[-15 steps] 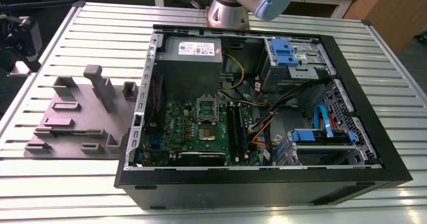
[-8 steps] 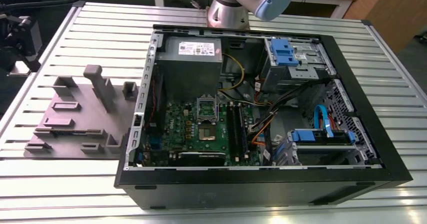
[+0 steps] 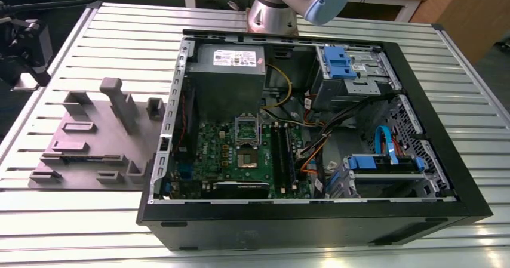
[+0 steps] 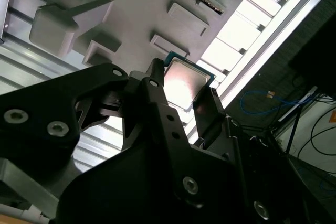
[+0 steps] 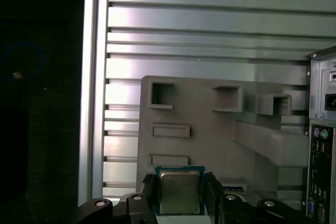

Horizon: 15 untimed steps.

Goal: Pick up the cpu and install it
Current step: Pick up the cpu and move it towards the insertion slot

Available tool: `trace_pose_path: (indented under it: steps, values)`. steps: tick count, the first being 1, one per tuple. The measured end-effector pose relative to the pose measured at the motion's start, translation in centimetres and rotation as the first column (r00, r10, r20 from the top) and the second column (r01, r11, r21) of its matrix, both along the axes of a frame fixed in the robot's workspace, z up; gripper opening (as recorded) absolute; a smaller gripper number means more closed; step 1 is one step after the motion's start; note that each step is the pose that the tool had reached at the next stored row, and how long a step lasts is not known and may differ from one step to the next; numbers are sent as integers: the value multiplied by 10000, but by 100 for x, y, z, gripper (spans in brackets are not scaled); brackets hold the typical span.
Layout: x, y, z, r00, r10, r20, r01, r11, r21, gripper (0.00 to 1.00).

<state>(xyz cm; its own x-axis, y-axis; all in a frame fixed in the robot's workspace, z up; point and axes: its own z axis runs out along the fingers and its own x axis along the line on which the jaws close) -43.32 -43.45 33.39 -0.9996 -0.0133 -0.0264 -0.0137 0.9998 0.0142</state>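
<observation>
**A:** Entry one, the cpu (image 5: 179,192)?

**B:** Count: one. A flat square chip with a silver lid and a greenish rim. It sits in the hand (image 5: 180,196) at the edge of the grey fixture tray (image 5: 210,129) (it is lifted clear of the tray).

**A:** State of the hand?

**B:** One hand, two fingers, clamped on two opposite edges of the cpu, as seen in both wrist views.

**A:** Handling notes?

**B:** Judged light, thin and stiff. The lid is probably slick and the underside probably delicate. Best held by opposite sides of the rim, as here, and kept level.

**A:** Remaining stock?

**B:** One tray, lying on the slatted bench (image 5: 210,24). One open computer case (image 3: 303,223) just beside the tray. Inside it are one motherboard (image 3: 215,154) and one dark socket (image 3: 248,158), well apart from the tray.
</observation>
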Motion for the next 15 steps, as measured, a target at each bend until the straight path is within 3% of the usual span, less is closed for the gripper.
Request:
trace_pose_path:
  steps: [7, 11, 15]
  values:
    - [110, 0, 0, 10000, 0, 0, 0, 10000, 32, 47]
    - [113, 0, 1, 10000, -1, 0, 1, 10000, 33, 47]
    - [113, 0, 53, 10000, 0, 1, 0, 10000, 47, 47]
